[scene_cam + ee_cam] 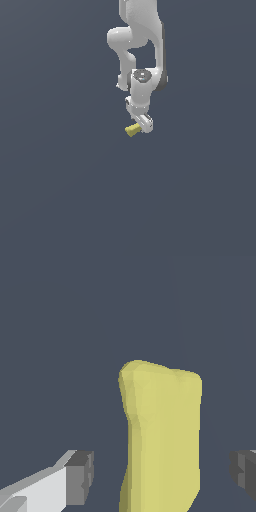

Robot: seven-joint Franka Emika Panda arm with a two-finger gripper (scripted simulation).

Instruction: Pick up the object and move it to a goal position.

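Observation:
The object (132, 130) is a small yellow peg-like piece, wider at one end. In the exterior view it pokes out toward that view's left from under the white hand of the arm. My gripper (143, 126) is down around it. In the wrist view the object (162, 436) fills the space between the two dark finger pads (80, 476), with a gap of grey floor on each side. The jaws stand open and neither pad touches the yellow piece.
A plain dark grey floor (60, 190) spreads in all directions around the arm. The white arm links (142, 45) rise above the gripper toward the top of the exterior view. No other objects or markers show.

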